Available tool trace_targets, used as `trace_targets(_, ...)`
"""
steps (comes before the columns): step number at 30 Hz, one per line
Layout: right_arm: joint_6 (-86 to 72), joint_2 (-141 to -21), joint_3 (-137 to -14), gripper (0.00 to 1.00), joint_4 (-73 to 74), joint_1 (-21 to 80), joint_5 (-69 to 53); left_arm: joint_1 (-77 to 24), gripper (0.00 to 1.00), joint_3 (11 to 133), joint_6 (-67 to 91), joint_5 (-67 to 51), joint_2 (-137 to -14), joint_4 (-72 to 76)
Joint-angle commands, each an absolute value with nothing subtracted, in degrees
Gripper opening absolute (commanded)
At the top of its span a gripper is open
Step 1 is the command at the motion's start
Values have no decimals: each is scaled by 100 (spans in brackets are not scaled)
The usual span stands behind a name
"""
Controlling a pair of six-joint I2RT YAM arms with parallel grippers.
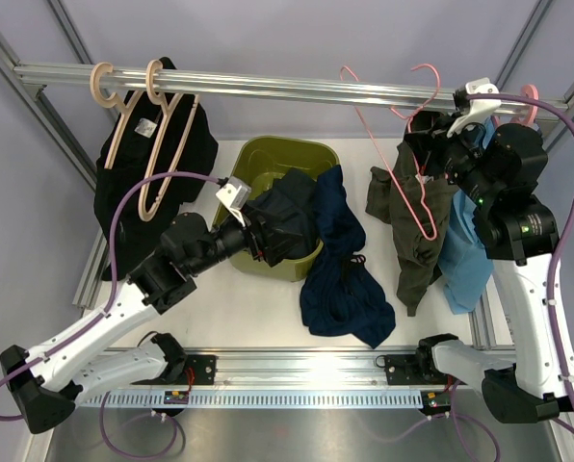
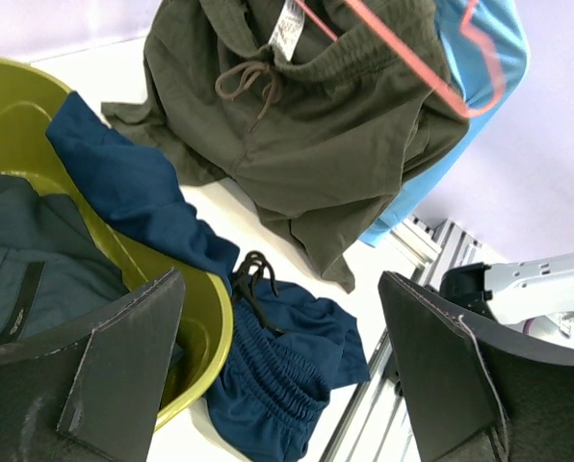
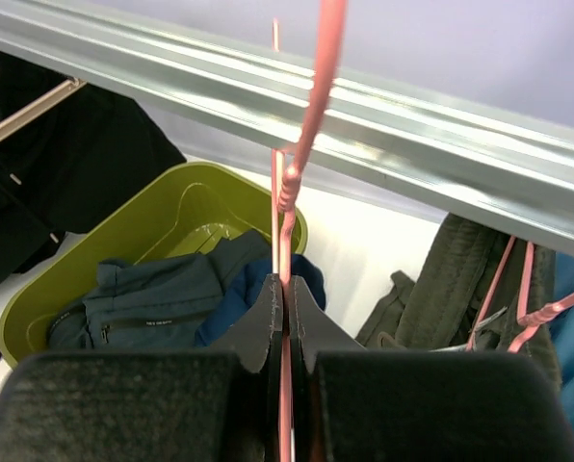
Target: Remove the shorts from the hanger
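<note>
One wrist view shows right end effector (image 3: 285, 294) pinching pink hanger (image 3: 287, 231); left end effector (image 2: 282, 361) gapes.

Aluminium rail (image 1: 268, 85) is running across the far side, two beige hangers (image 1: 153, 91) are hooking over its left end, and a black garment (image 1: 205, 144) is draping down behind them past the far-left table edge. Olive-green tub (image 1: 268, 159) is sitting on the white table (image 1: 239, 308), left of centre toward the far side. On the right, an olive-green pair of shorts (image 1: 412, 265) is hanging below the rail and drooping toward the table, with a light-blue pair (image 1: 465, 274) hanging just right of it and touching it.
</note>
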State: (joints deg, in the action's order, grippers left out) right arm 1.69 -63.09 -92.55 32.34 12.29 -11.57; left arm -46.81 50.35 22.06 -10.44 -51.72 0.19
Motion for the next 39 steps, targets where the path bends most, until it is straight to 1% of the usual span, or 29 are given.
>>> trace_targets(1, 158, -6319, -9589, 0, 2698, 1266, -1037, -4693, 87, 4957, 2224, -949, -5098, 465)
trace_targets(7, 36, -6591, -9369, 0, 2821, 1266, -967, -4693, 87, 4966, 2232, -1002, -5142, 483)
trace_targets(13, -175, -6978, -9492, 0, 2707, 1266, -809, -4685, 87, 4843, 2303, -976, -5045, 518)
trace_targets(17, -272, -7233, -9624, 0, 2909, 1283, -817, -4685, 87, 4799, 2320, -949, -5010, 527)
trace_targets(38, -255, -6820, -8781, 0, 2953, 1354, -914, -4685, 88, 4764, 2338, -941, -4983, 536)
trace_targets(39, -246, -6794, -8745, 2, 2953, 1354, -931, -4693, 88, 4764, 2338, -949, -4975, 527)
